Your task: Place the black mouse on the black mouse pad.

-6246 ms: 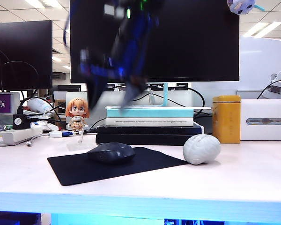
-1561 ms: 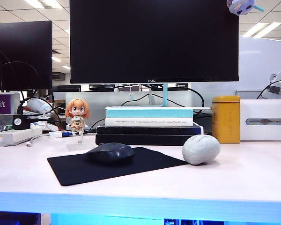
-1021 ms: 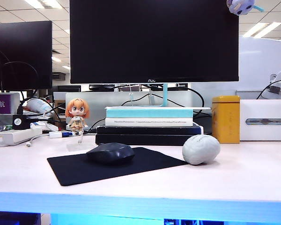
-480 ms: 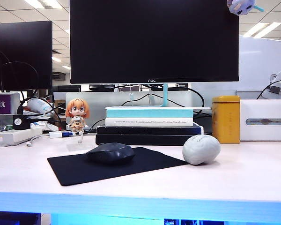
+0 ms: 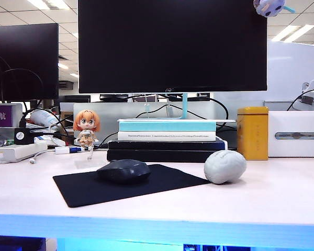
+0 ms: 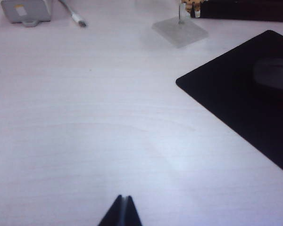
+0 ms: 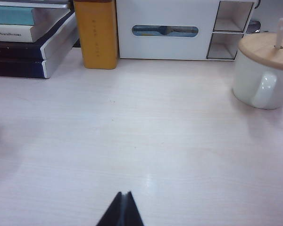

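Your left claw (image 6: pixel 121 212) was clenched, its two dark fingertips pressed together into one point, hovering over bare desk (image 6: pixel 85 132) and holding nothing. In the left wrist view, the nearest thing to it was the black mouse pad (image 6: pixel 245 108), which ran off the frame with one corner pointing out over the pale wood. The black mouse (image 6: pixel 273 75) showed only as a dim, blurred hump on that pad. Farther off stood a clear figurine base (image 6: pixel 180 32), and beyond it a grey adapter (image 6: pixel 26 10) with a white cable plug (image 6: pixel 78 20).

Your right claw (image 7: pixel 122 211) was clenched in the same way, empty, over open desk. Well apart from it in the right wrist view sat a white mug (image 7: pixel 262 75) with a wooden lid, a white tissue box (image 7: pixel 165 29), a yellow tin (image 7: pixel 100 34) and a stack of books (image 7: pixel 30 40).

In the exterior view neither claw appeared. The black mouse (image 5: pixel 123 170) rested on the black mouse pad (image 5: pixel 162 180), toward the pad's far left part, in the lower centre of the frame. Just to the right of the pad, on the desk, lay a light grey brain-shaped ball (image 5: pixel 225 166). Behind them, the book stack (image 5: pixel 166 141) sat under a large dark monitor (image 5: pixel 171 46), with a small orange-haired figurine (image 5: pixel 86 127) at centre left and the yellow tin (image 5: pixel 253 133) at centre right.
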Available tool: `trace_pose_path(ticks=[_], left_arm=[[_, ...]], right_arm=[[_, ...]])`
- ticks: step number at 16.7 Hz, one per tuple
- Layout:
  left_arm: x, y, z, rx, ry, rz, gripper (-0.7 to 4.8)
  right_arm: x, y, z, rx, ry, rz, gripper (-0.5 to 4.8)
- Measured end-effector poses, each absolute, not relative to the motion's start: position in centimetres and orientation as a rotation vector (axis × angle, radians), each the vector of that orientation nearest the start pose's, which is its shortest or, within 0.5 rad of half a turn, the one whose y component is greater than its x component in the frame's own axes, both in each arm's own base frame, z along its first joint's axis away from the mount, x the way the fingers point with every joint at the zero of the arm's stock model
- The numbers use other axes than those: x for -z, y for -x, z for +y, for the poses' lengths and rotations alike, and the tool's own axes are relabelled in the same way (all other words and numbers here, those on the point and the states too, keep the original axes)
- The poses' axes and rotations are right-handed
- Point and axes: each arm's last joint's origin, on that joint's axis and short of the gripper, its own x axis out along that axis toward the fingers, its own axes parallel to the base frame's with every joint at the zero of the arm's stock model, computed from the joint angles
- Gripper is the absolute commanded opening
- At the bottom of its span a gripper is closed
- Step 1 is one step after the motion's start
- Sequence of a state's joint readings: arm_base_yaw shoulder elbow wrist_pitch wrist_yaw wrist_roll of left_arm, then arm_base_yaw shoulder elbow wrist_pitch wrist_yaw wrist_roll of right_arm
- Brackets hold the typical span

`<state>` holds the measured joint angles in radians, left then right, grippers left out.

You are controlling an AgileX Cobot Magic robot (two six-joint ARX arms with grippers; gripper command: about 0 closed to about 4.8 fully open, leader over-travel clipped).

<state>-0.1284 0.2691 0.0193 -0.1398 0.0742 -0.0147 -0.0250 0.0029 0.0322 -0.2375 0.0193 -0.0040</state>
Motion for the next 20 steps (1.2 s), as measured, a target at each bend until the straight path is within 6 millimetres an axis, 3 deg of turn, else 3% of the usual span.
trace_pose_path(ticks=[6, 12, 20], left_arm=[[-13.5, -10.5, -1.6, 0.197, 0.004, 0.381, -0.05], [-15.2, -9.5, -1.4, 0.185, 0.009, 0.167, -0.05], [-15.2, -9.5, -0.3, 0.065, 0.018, 0.17, -0.05]], right_arm=[[-15.1, -9.4, -0.3, 0.047, 0.004, 0.208, -0.01], [-15.1, -9.4, -0.3, 0.047, 0.004, 0.208, -0.01], [-15.1, -9.4, -0.3, 0.048, 0.003, 0.208, -0.01]])
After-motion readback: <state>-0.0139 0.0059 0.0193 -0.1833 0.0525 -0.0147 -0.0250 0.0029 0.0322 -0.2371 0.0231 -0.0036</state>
